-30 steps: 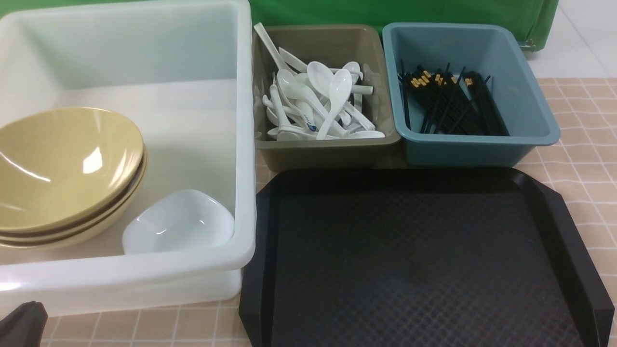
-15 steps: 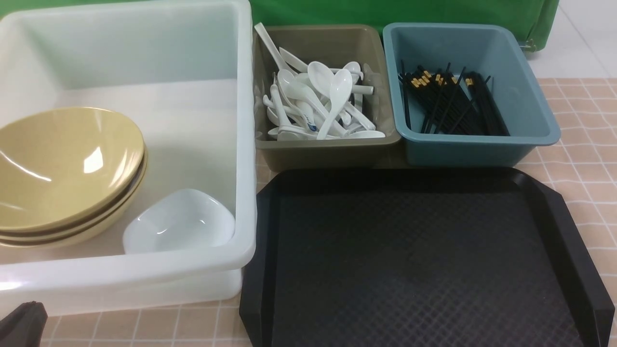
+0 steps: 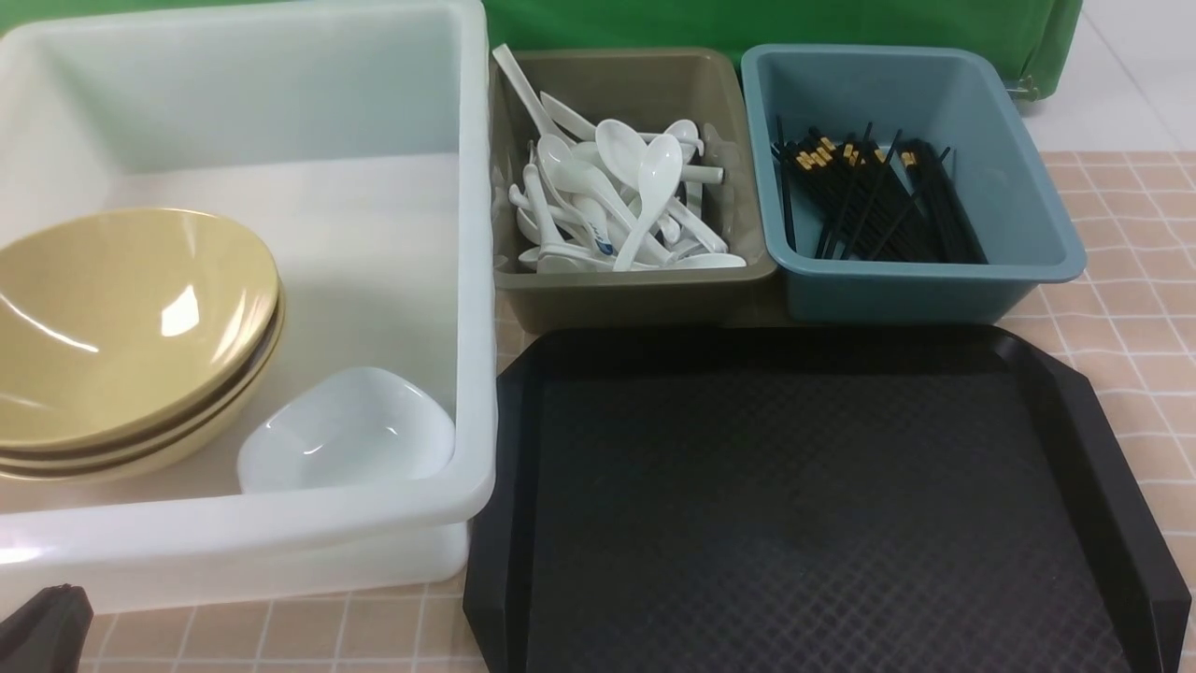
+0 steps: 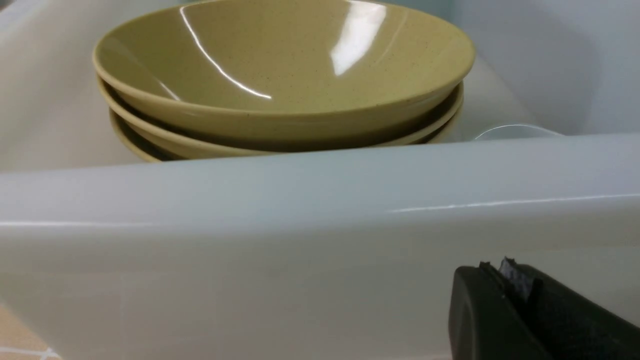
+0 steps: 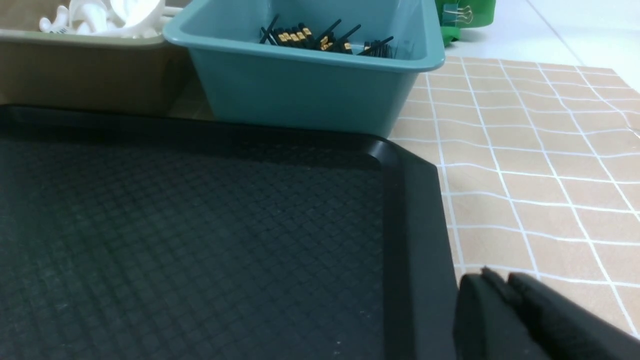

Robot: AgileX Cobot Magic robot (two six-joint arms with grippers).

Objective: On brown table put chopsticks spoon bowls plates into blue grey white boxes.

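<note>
Resting low, your left gripper point(image 4: 505, 272) is clenched on nothing beside the white box's point(image 3: 280, 523) near wall.
Your right gripper point(image 5: 495, 280) looks nearly closed and empty, over the table point(image 5: 540, 165) just off the black tray's point(image 5: 415, 210) rim; bowls point(image 3: 131, 327) and a plate point(image 3: 346, 430) sit boxed.

Left gripper point(image 4: 505, 272) sits low, jaws pressed together, nothing between them; only a dark corner of it shows at the front view's bottom left edge point(image 3: 42, 626). Right gripper point(image 5: 495, 280) also low, out of the front view; jaws look nearly together, thin seam between them, holding nothing.
</note>
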